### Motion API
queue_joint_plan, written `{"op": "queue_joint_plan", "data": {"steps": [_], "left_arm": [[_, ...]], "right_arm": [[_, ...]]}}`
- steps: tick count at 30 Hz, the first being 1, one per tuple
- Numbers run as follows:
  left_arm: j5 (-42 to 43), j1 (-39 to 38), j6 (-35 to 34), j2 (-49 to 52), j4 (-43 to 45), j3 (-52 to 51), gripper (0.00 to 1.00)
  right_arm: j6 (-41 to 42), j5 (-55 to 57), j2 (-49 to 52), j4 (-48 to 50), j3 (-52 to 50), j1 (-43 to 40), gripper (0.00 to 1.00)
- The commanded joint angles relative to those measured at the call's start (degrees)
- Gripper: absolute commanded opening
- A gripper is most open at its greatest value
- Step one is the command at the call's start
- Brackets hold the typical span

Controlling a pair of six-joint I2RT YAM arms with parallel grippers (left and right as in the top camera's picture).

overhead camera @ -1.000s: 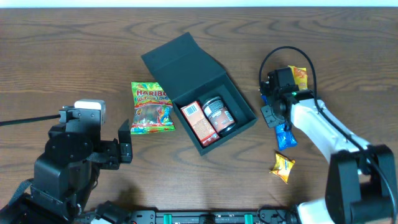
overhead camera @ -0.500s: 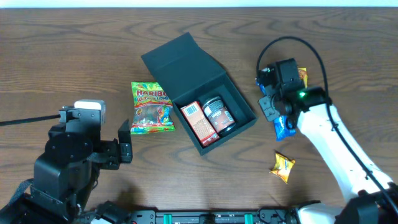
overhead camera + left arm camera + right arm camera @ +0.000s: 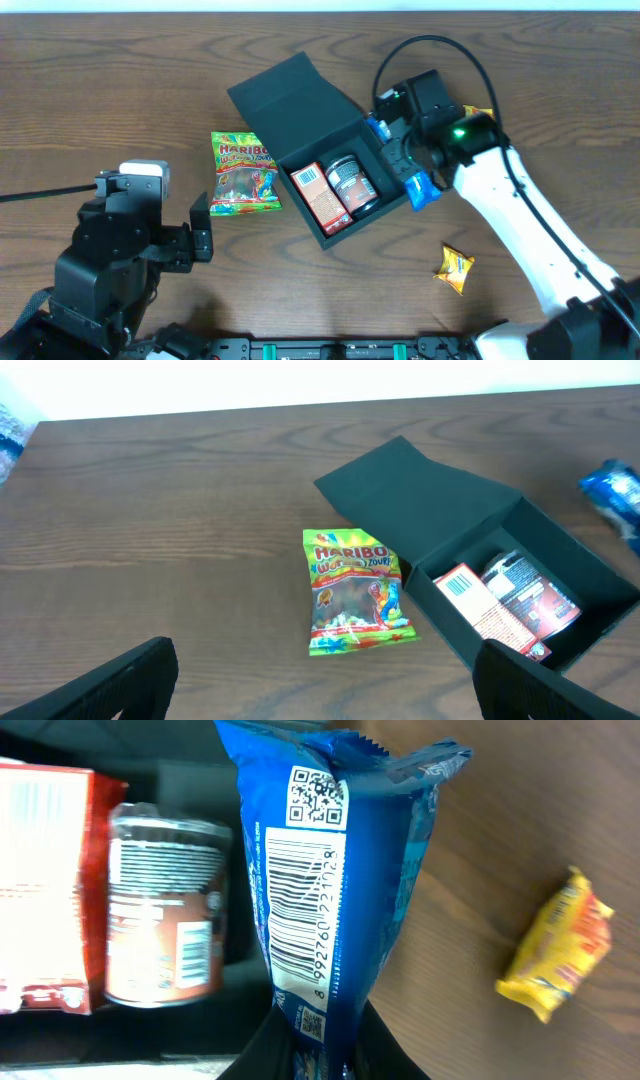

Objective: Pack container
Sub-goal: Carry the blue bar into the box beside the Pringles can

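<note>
Over the last second the right arm has swung inward from the right side of the table [image 3: 120,60], carrying a blue snack packet [image 3: 418,188] from among the loose snacks to the right wall of the container [image 3: 290,105].

Nearest the robot, the left end effector [image 3: 200,235] hangs idle with its fingers spread and nothing between them. A yellow packet [image 3: 454,268] lies alone on the right, well apart from the box. Farther out, a Haribo bag [image 3: 243,173] lies just left of the container, which sits mid-table with its lid open, a red carton [image 3: 320,198] and a dark jar [image 3: 352,185] side by side inside.

The right end effector [image 3: 318,1055] pinches the packet, jaws nearly closed.

This looks like the placing step: next, probably shift the packet over the free space beside the jar, lower and release.
</note>
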Motion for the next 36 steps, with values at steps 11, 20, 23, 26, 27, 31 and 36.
{"op": "queue_joint_plan", "data": {"steps": [11, 20, 23, 26, 27, 31, 36], "left_arm": [[-1.03, 0.37, 1.01, -0.02, -0.07, 0.76, 0.96], [-1.03, 0.37, 1.01, -0.02, -0.07, 0.76, 0.95], [-1.03, 0.37, 1.01, -0.02, -0.07, 0.76, 0.95], [-1.03, 0.37, 1.01, -0.02, -0.07, 0.76, 0.95], [-1.03, 0.37, 1.01, -0.02, -0.07, 0.76, 0.95], [-1.03, 0.37, 1.01, -0.02, -0.07, 0.76, 0.95], [-1.03, 0.37, 1.01, -0.02, -0.07, 0.76, 0.95]], "right_arm": [[0.39, -3.04, 9.03, 1.25, 7.54, 3.21, 0.16], [0.39, -3.04, 14.36, 1.14, 7.52, 3.23, 0.15], [0.42, -3.04, 16.44, 1.77, 7.52, 3.21, 0.15], [0.42, -3.06, 17.44, 2.43, 7.52, 3.19, 0.15], [0.39, -3.04, 17.70, 2.62, 7.52, 3.19, 0.15], [0.42, -3.04, 19.78, 3.74, 7.50, 3.13, 0.14], [0.42, -3.04, 22.29, 6.73, 7.50, 3.13, 0.15]]}}
